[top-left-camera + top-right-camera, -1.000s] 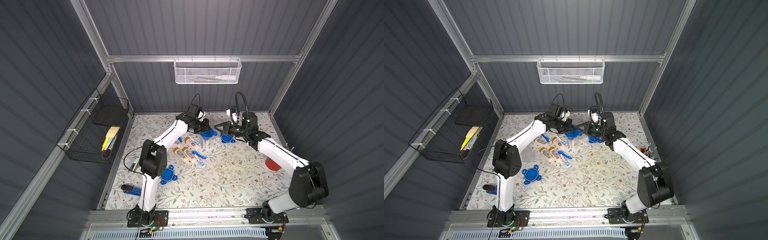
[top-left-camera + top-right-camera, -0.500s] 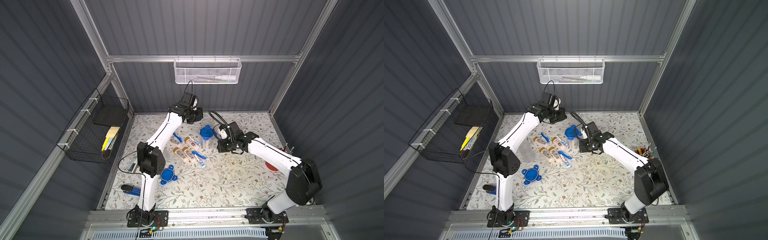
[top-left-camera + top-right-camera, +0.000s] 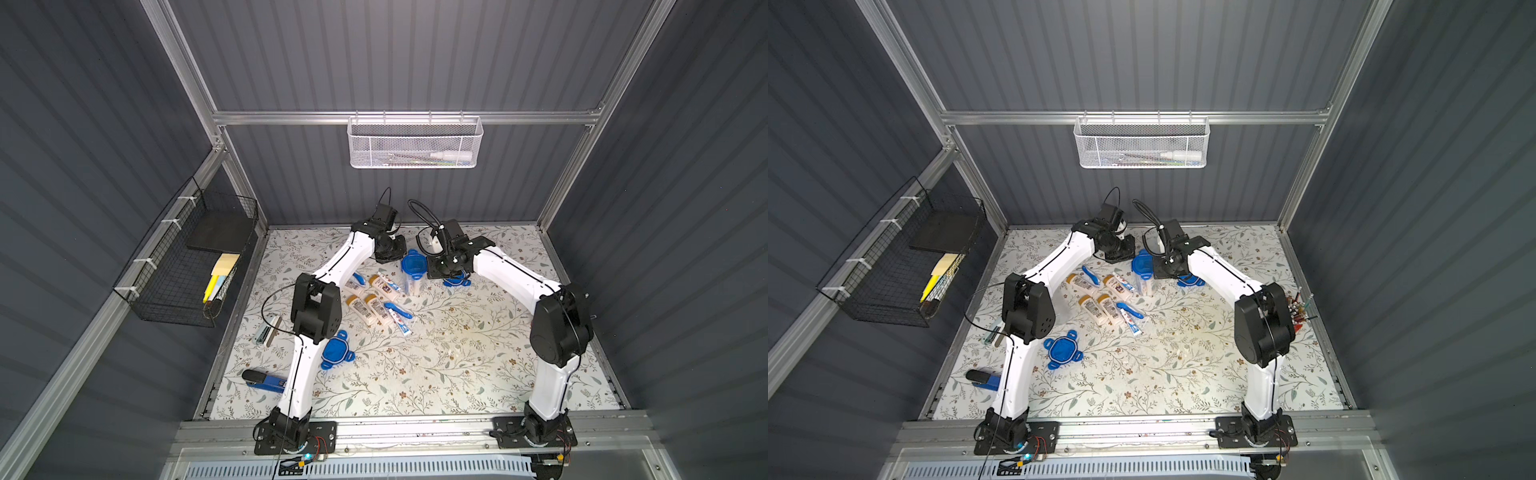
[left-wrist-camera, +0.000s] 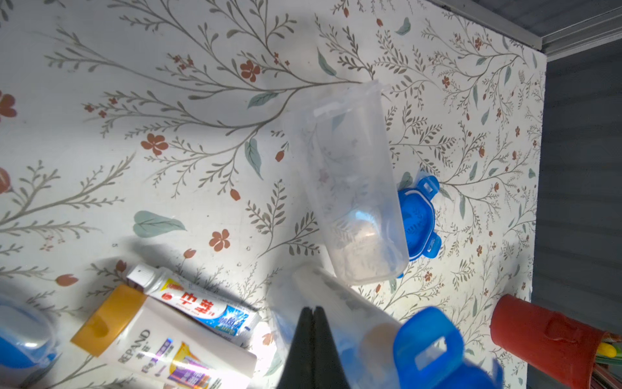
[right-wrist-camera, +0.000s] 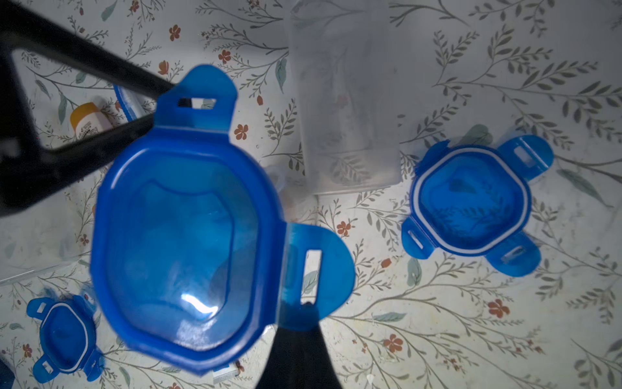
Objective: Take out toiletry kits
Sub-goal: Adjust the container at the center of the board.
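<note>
Right gripper (image 5: 298, 311) is at a flap of the blue lid (image 5: 188, 232); left gripper (image 4: 313, 315), fingers together, presses the clear jar (image 4: 336, 296) beneath it. Unclipping this jar looks like the step in hand; next the lid must peel off while the jar is braced. Toiletry kits (image 3: 376, 305) lie loose on the floral table (image 3: 457, 361) in both top views; only the left wrist view hints at a tan cap (image 4: 378, 336) inside.

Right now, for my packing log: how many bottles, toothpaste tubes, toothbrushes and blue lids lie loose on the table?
Bottles: 4
Tubes: 2
Toothbrushes: 2
Lids: 2
Total: 10
Not counted: the lidded jar and whatever is inside it.
</note>
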Tool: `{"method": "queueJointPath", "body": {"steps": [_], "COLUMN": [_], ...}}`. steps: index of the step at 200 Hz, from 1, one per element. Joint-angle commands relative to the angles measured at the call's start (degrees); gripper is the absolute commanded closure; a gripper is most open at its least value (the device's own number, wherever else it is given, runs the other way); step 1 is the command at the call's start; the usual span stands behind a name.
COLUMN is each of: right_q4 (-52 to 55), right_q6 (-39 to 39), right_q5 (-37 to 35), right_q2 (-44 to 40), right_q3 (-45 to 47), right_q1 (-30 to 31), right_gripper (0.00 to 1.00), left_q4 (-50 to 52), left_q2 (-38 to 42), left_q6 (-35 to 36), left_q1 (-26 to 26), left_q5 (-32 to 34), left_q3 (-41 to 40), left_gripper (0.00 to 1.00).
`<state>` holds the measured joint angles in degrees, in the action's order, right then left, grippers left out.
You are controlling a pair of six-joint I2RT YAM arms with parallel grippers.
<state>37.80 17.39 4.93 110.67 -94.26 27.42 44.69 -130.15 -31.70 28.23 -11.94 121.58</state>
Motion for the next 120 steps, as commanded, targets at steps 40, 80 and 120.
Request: {"method": "queueJointPath", "body": {"steps": [40, 80, 120], "right_q4": [2.0, 1.6, -1.0], "right_q6": [-3.9, -5.7, -3.8], "right_q5": [3.8, 6.9, 7.8], "right_q2": [7.2, 11.3, 6.0], "right_q3": [-11.3, -17.1, -10.0], "right_q1": [-2.6, -3.4, -5.6], "right_gripper": [1.0, 0.94, 0.94], "left_q4": [-2.5, -2.6, 2.8], "left_q2": [12.2, 17.8, 22.3], "left_q6": [0.1, -0.7, 0.7], "left_q1": [3.7, 5.5, 5.8], "left_q5": [0.2, -0.5, 2.8], "left_q3": [-13.4, -19.5, -18.3], "left_gripper": [1.0, 1.0, 1.0]}}
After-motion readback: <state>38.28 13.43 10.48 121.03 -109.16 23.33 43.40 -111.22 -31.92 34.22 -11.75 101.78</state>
